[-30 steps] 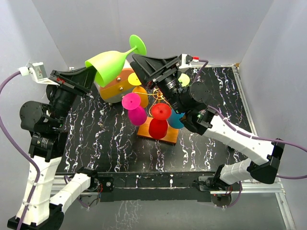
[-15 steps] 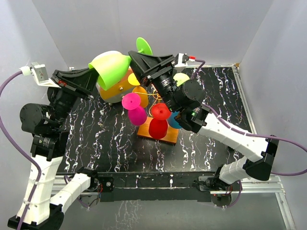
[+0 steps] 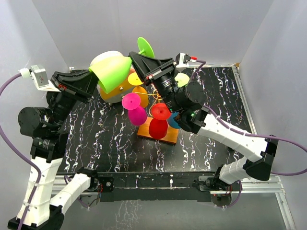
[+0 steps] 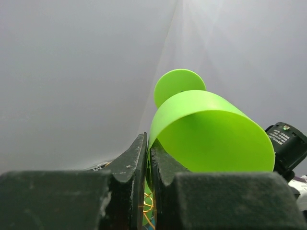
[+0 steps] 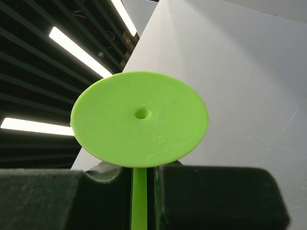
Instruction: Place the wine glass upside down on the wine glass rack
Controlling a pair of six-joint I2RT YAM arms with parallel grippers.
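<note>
The lime-green wine glass (image 3: 114, 70) hangs in the air above the back of the table, lying nearly level with its foot (image 3: 145, 47) pointing back right. My left gripper (image 3: 92, 74) is shut on the bowl's rim; the left wrist view shows the rim pinched between the jaws (image 4: 148, 149) and the bowl (image 4: 211, 136) beyond. My right gripper (image 3: 135, 57) is shut on the stem (image 5: 139, 196) just under the round foot (image 5: 139, 120). The wine glass rack (image 3: 154, 96), gold wire on an orange base (image 3: 166, 137), stands below.
Upside-down glasses hang on the rack: pink (image 3: 135, 109), red (image 3: 159, 120), orange (image 3: 141, 94), yellow (image 3: 135, 78), teal (image 3: 175, 121). A cream-and-orange drum-shaped box (image 3: 114, 90) sits behind the rack. White walls close in at the back and both sides.
The right gripper has shut on the stem. The glass has shifted so that its foot is further right; the left gripper kept its hold on the rim.
</note>
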